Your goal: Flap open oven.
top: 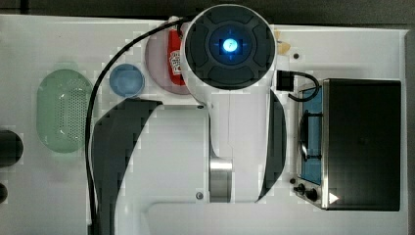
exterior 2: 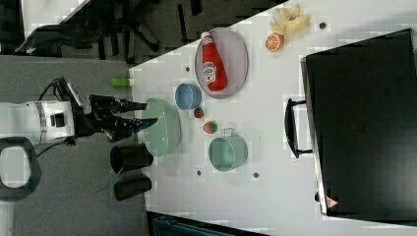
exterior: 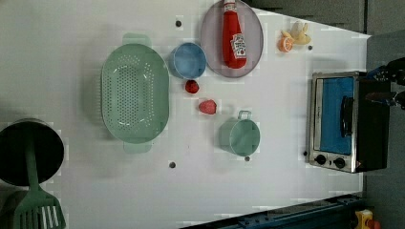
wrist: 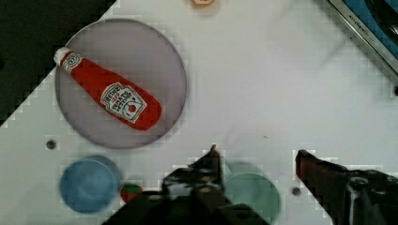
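Note:
The oven (top: 362,142) stands at the top view's right, with a black top, a silver frame and black knobs (top: 306,190). Its blue glass door (exterior: 334,114) looks shut, and the black bar handle (exterior 2: 290,128) sticks out in front of it. My gripper (exterior 2: 150,112) hangs high above the table, well away from the oven, pointing down. Its fingers (wrist: 305,161) stand apart with nothing between them. In the wrist view my gripper (wrist: 258,157) hovers over a green cup (wrist: 253,192), and a corner of the oven (wrist: 371,23) shows at the frame's edge.
A ketchup bottle (exterior: 234,40) lies on a grey-pink plate (exterior: 210,38). Near it are a blue bowl (exterior: 188,60), a green colander (exterior: 135,93), two strawberries (exterior: 207,106), a green cup (exterior: 240,136), and an orange and a banana (exterior: 292,38). A black pot (exterior: 26,152) and a green spatula (exterior: 38,210) sit at the left view's lower left.

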`<state>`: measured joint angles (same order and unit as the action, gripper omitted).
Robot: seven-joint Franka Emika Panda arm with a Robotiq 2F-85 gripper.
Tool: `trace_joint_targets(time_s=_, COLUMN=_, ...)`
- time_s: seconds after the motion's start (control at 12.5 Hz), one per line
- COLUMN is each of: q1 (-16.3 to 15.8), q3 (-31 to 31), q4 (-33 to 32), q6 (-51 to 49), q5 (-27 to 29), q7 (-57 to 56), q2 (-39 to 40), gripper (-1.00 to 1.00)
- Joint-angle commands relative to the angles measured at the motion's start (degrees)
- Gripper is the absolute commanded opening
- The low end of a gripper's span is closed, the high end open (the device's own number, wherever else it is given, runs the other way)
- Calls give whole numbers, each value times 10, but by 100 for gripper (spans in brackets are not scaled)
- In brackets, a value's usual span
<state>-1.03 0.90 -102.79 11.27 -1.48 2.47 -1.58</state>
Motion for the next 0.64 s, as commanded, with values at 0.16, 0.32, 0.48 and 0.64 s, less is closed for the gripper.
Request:
trace_joint_targets(time_s=0.16, q1=10, q3=34, q4=-95, q6=-77, q5=9, q7=15, q2=-173, gripper=81)
trace_joint_targets(time_s=0.32, q1=10, q3=34, q4=-95, q6=-77, q5=9, q7=15, q2=-173, gripper=100)
trace_joint_targets(time_s=0.48, q1=10, q3=34, q4=-95, q6=-77, q5=9, q7=15, q2=-173, gripper=100)
trace_joint_targets(time_s=0.64, q1=10, q3=34, q4=-95, q6=-77, q5=9, q7=15, q2=-173, gripper=90)
